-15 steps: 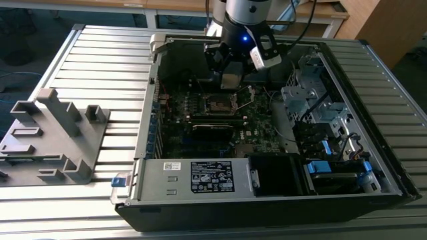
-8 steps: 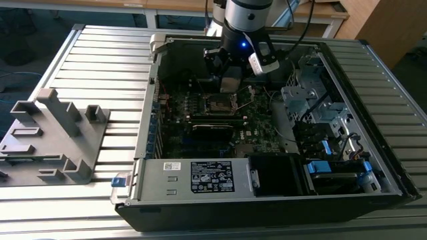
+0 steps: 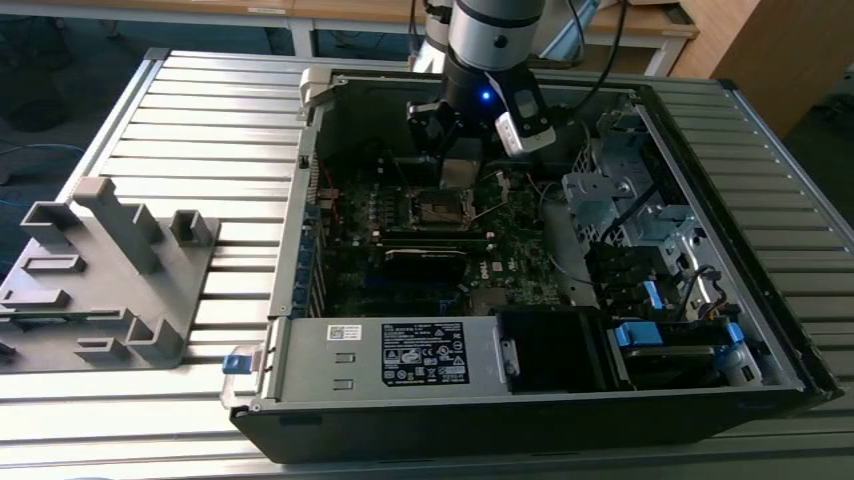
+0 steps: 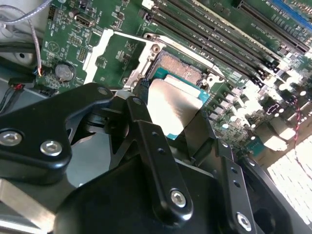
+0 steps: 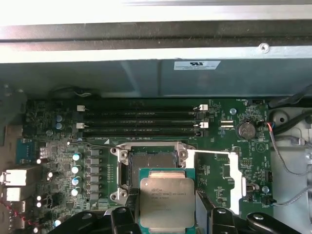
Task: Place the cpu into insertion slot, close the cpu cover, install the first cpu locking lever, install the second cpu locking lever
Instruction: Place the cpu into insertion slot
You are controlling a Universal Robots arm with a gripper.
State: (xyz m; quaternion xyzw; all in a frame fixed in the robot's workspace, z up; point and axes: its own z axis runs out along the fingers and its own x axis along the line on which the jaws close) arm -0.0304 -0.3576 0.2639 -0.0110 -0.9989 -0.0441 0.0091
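Placement step underway: gripper (image 5: 166,207) fingers (image 5: 130,204) pinch cpu (image 5: 166,192) by its edges, spread only to chip width. Just beyond fingertips slot (image 5: 152,163) lies bare, cpu not seated. Beside fingers cover (image 5: 235,178) looks swung open. Closing cover and both levers left.

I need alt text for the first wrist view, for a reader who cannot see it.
The gripper holds the chip by two opposite edges over the open socket on a green motherboard. Long memory slots lie beyond it.
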